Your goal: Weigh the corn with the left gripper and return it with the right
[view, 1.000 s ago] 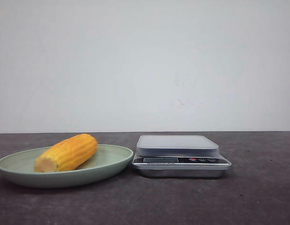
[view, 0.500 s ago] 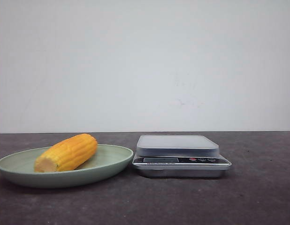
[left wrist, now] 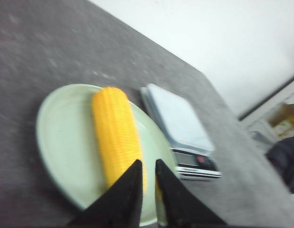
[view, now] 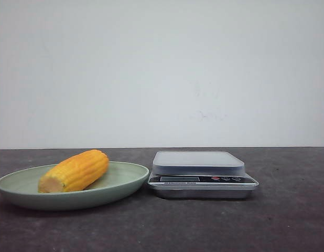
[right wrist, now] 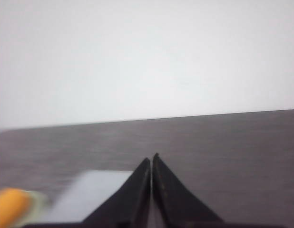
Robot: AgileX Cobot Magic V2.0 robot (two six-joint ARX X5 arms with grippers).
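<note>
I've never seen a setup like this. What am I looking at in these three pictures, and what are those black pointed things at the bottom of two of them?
This is a two-armed robot at a dark table. One picture comes from a camera that looks forward over the table; no arm shows in it. On the table lie a pale green plate with a cob of corn on it, and next to it a small kitchen scale with nothing on top.

The other two pictures come from cameras on the robot's wrists. The black points are the grasping parts. The left gripper hangs above the corn, its jaws a narrow slit apart and holding nothing. The right gripper has its jaws pressed together, also empty; the scale and corn are blurred at that picture's edge.
</note>
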